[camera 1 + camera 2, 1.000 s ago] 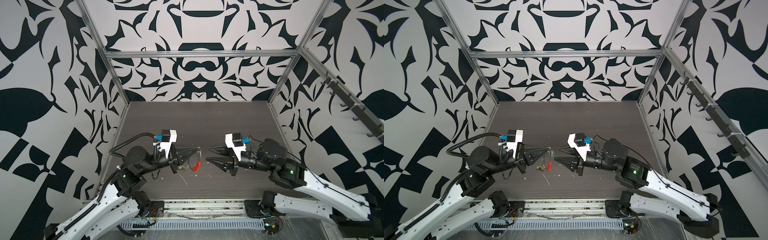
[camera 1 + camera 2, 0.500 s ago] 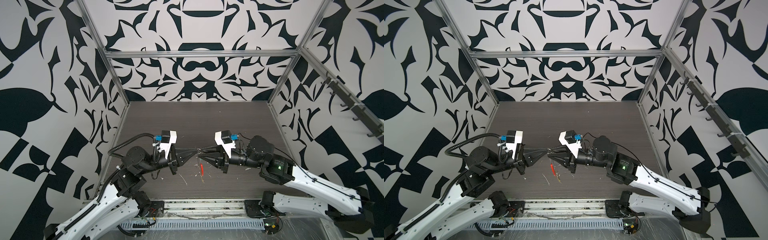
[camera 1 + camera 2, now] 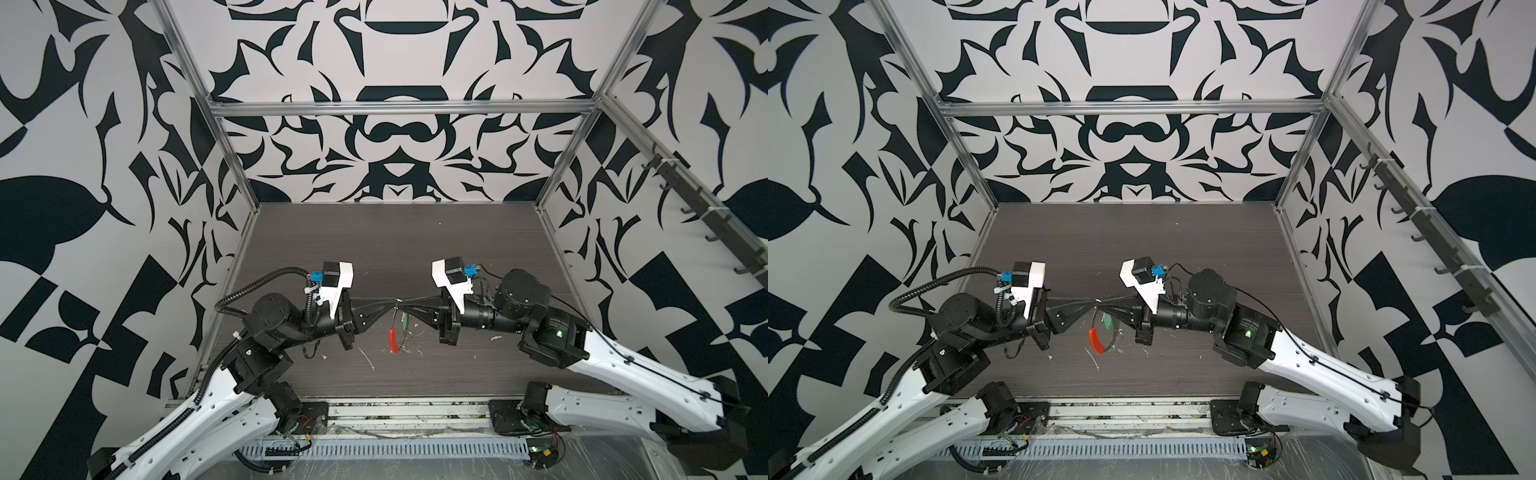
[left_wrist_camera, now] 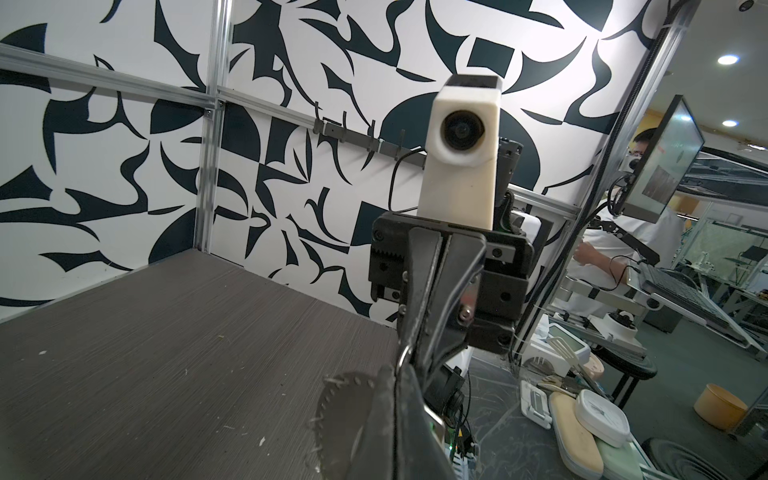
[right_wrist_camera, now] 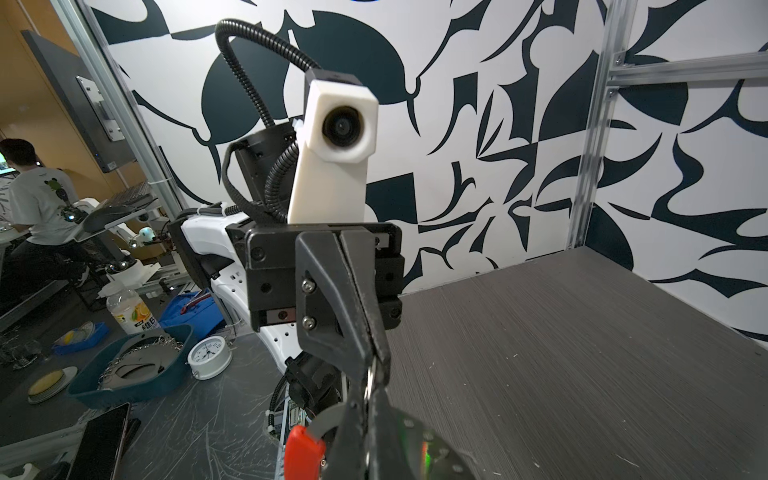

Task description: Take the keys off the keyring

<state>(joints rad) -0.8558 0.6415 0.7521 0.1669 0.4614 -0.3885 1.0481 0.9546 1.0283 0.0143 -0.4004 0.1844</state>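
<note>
The keyring (image 3: 395, 332) hangs edge-on above the table, its red sleeve (image 3: 392, 341) (image 3: 1097, 340) (image 5: 302, 453) at the low end. My left gripper (image 3: 394, 307) (image 4: 395, 376) is shut on the top of the hoop. My right gripper (image 3: 402, 308) (image 5: 370, 399) meets it tip to tip. It is shut on a thin silver ring (image 5: 371, 380) (image 4: 402, 358) right there. A green tag (image 3: 404, 322) (image 3: 1108, 321) of one of the keys dangles just under the right fingertips. The key blades themselves are too small to make out.
Small white scraps (image 3: 367, 358) lie on the dark wood-grain table (image 3: 415, 249). Patterned walls with aluminium posts close three sides. A rail of hooks (image 3: 685, 195) runs along the right wall. The arm bases sit along the front rail (image 3: 395, 409).
My right gripper has moved left a short way to the left gripper's tips and shut there. The left gripper has kept its hold, and the keyring swung slightly.
</note>
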